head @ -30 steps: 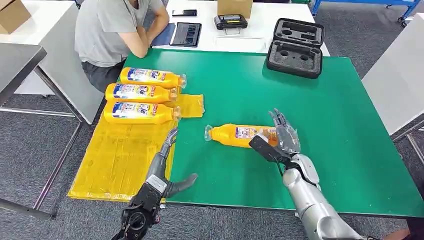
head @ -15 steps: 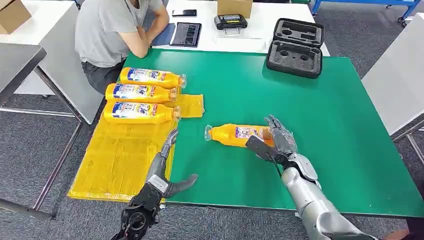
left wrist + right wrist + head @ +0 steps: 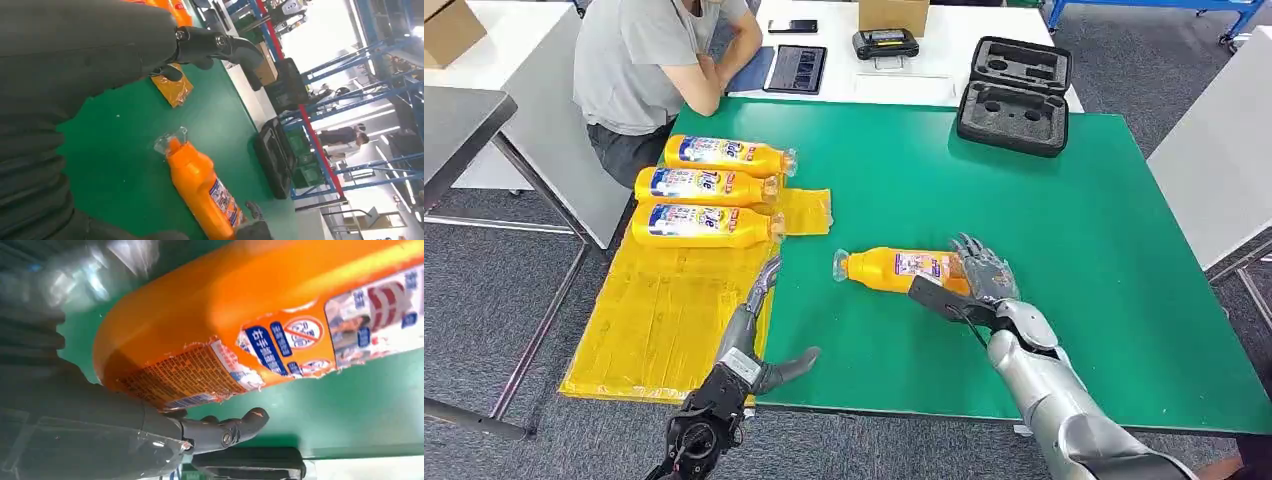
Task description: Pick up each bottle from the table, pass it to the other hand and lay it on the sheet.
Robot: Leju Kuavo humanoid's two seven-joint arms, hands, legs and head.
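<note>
An orange bottle [image 3: 892,268] lies on its side on the green table [image 3: 1104,250], cap toward the yellow sheet [image 3: 664,310]. My right hand [image 3: 979,278] is at its bottom end, fingers arched over it and the thumb [image 3: 932,296] on the near side. The right wrist view has the bottle [image 3: 250,315] close above the fingers, still lying on the table. My left hand [image 3: 749,335] is open at the sheet's right edge, fingers stretched out, holding nothing. In the left wrist view the bottle [image 3: 202,192] lies beyond its thumb [image 3: 220,42].
Three more orange bottles [image 3: 704,188] lie side by side at the sheet's far end. A person [image 3: 649,60] sits at the table's far left corner. A black case [image 3: 1014,95] stands at the far edge, with a tablet [image 3: 796,68] on the white table to its left.
My right hand has sunk and shifted slightly left, its fingers spread over the bottle's bottom end. The bottle and my left hand have stayed put.
</note>
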